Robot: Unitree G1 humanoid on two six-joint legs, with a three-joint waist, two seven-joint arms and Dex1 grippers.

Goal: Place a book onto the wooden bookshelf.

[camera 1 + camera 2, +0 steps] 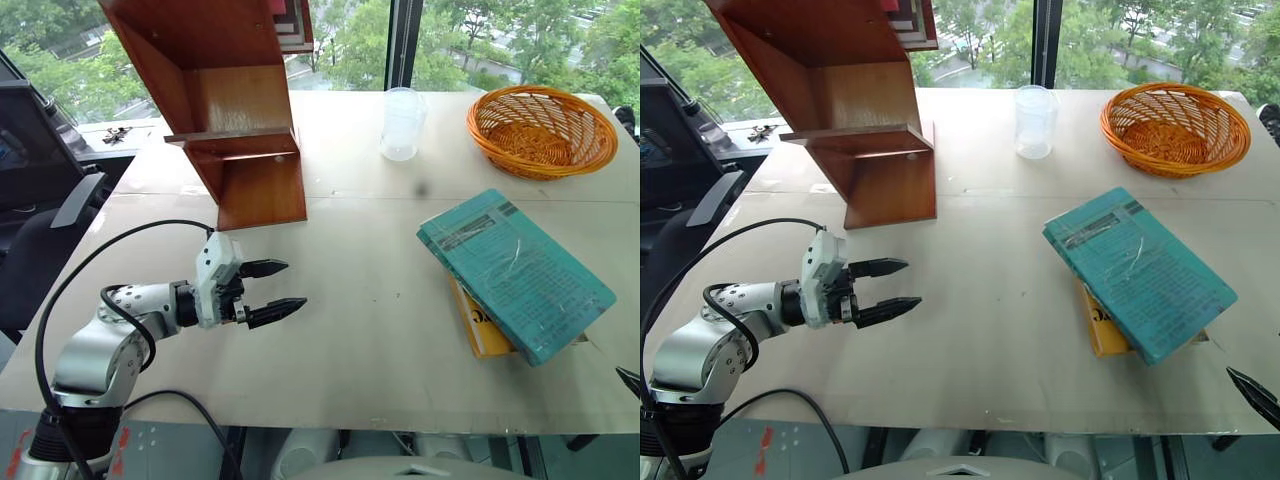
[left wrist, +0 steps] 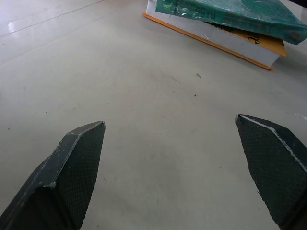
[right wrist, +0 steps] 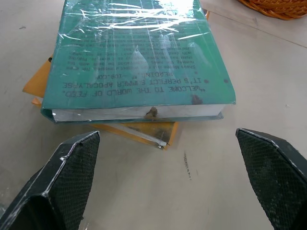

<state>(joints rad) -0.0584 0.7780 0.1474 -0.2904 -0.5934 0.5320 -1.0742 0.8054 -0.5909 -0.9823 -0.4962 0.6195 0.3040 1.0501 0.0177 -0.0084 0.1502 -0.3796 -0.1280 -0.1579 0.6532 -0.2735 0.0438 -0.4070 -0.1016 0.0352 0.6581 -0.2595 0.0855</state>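
A pale tabletop (image 1: 350, 330) carries everything here. The left gripper (image 1: 276, 291) hangs just above the table on the robot's left, its two black fingers spread wide apart and holding nothing, pointing across the table toward the books. Ahead of its open jaws, well apart from them, lies the teal-green book (image 1: 515, 270), flat, with a glossy plastic wrap and a dark band of print near its far end. It rests on top of a yellow book (image 1: 482, 330), whose edge sticks out from under the side nearer the left gripper. In the left wrist view bare table lies between the fingertips (image 2: 79, 158), with the two stacked books beyond them. The right gripper (image 3: 168, 182) is also fully open and empty; in the right wrist view the teal-green book's near edge, with its white page block, sits just ahead of the gap between the jaws, not touching either finger. The wooden bookshelf (image 1: 235, 110), reddish-brown with upright panels and a horizontal board, stands at the far side of the table, beyond the left gripper and apart from it. Further along the far side stand a clear plastic cup (image 1: 402, 124) and an orange wicker basket (image 1: 541, 130), the basket beyond the books.
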